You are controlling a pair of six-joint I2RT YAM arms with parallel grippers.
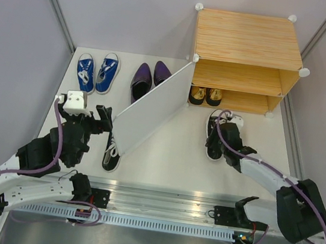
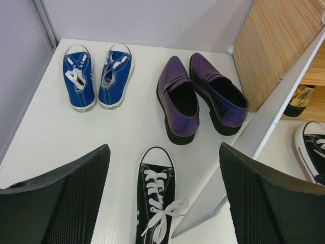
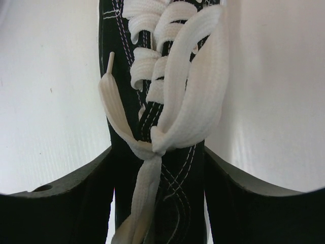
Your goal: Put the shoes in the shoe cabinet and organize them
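The shoe cabinet [image 1: 247,40] stands at the far right of the white table [image 1: 170,159], its open front facing the arms. Its white door panel [image 1: 153,105] is swung out to the near left, so both shelves can be reached. It also walls the left arm off from the cabinet, which is probably why the right arm works the shelves.

Plain pale walls with metal struts close in the table. A metal rail [image 1: 157,206] at the near edge carries both arms.

The gold shoes [image 1: 206,95] already sit paired on the lower shelf, at its left end. The blue sneakers [image 1: 96,72] and purple shoes [image 1: 148,77] wait in pairs at the far left.

The right claw [image 3: 158,152] has closed against both sides of a black shoe [image 3: 175,173] just in front of the cabinet, gripping it across the laces. The left claw [image 2: 163,150] hangs wide open and empty above the other black shoe [image 2: 156,188], near the door's outer edge.
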